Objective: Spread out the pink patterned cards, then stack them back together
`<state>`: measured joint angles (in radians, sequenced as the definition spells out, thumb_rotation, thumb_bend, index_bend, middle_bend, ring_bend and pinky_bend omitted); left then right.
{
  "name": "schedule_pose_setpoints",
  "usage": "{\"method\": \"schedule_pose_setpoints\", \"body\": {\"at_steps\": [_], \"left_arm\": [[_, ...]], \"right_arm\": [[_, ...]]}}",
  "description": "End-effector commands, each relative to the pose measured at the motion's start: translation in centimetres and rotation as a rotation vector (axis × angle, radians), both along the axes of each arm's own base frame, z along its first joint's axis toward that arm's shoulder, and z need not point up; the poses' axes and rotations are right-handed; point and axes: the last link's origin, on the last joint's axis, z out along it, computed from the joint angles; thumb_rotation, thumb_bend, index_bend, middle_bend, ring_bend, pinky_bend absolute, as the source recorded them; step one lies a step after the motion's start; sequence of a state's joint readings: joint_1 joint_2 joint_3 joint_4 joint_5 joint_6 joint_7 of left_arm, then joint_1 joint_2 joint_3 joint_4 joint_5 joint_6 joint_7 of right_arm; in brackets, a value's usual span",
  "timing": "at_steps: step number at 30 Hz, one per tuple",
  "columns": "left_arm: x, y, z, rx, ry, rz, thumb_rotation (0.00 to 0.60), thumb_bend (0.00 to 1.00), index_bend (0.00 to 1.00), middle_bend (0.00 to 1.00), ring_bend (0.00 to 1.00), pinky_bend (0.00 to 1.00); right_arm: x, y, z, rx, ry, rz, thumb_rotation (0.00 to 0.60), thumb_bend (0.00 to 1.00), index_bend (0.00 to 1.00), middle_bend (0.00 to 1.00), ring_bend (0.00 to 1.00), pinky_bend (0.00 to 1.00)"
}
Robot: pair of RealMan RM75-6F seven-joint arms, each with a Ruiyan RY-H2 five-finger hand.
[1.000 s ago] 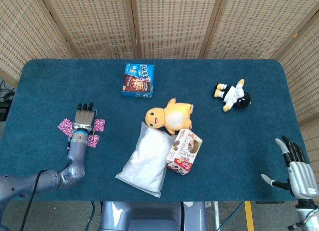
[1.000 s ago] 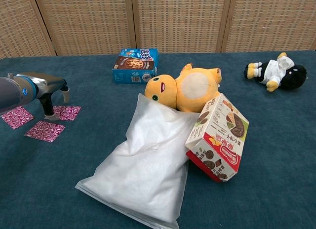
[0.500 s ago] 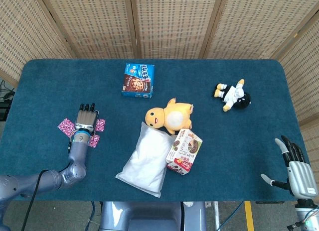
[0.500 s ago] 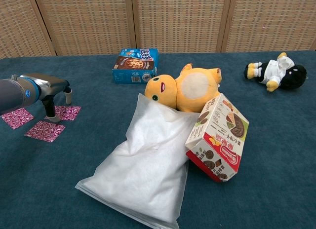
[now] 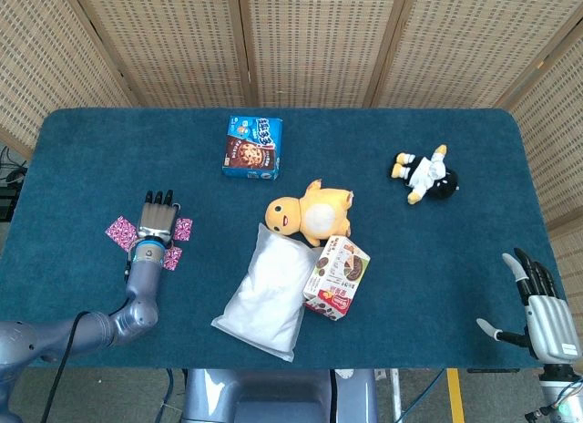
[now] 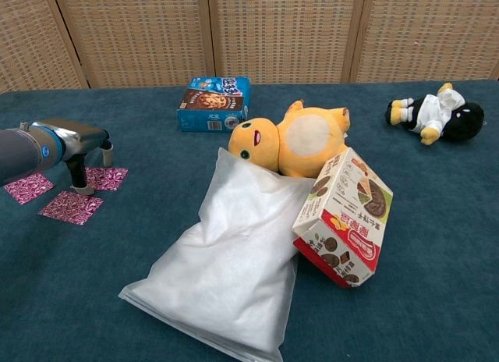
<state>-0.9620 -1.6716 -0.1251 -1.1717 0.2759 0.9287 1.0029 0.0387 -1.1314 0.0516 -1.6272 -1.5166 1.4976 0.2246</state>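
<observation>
Three pink patterned cards lie spread apart on the blue table near its left edge: a left card (image 5: 119,231) (image 6: 28,187), a far card (image 5: 183,228) (image 6: 105,178) and a near card (image 5: 170,257) (image 6: 72,207). My left hand (image 5: 156,220) (image 6: 75,142) hovers palm down among them with fingers stretched forward. In the chest view one fingertip (image 6: 80,188) points down to the cloth between the far and near cards. It holds nothing. My right hand (image 5: 543,314) stays at the table's near right corner, fingers spread and empty.
A white bag (image 5: 267,294), a yellow plush (image 5: 308,211) and a red-and-white snack box (image 5: 337,276) crowd the table's middle. A blue cookie box (image 5: 252,147) lies at the back. A black-and-white doll (image 5: 426,175) sits far right.
My left hand has stayed in nearly the same place over the cards. The cards and my right hand stay where they were.
</observation>
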Motion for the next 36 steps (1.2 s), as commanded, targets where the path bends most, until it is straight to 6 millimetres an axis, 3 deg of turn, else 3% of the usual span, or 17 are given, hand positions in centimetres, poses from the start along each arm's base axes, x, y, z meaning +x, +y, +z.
{"method": "schedule_pose_setpoints", "body": {"at_steps": [1, 8, 36], "left_arm": [[-0.06, -0.03, -0.15, -0.003, 0.001, 0.003, 0.6, 0.28, 0.29, 0.0, 0.0, 0.0], [-0.17, -0.09, -0.35, -0.007, 0.008, 0.005, 0.6, 0.28, 0.3, 0.0, 0.0, 0.0], [-0.96, -0.59, -0.57, -0.015, 0.009, 0.019, 0.6, 0.3, 0.54, 0.0, 0.0, 0.0]], "right_arm": [[0.01, -0.02, -0.01, 0.001, -0.001, -0.001, 0.6, 0.1, 0.04, 0.0, 0.0, 0.0], [-0.01, -0.03, 0.0, 0.001, -0.001, -0.002, 0.6, 0.11, 0.04, 0.0, 0.0, 0.0], [0.01, -0.04, -0.11, 0.008, -0.006, -0.004, 0.6, 0.11, 0.04, 0.0, 0.0, 0.0]]}}
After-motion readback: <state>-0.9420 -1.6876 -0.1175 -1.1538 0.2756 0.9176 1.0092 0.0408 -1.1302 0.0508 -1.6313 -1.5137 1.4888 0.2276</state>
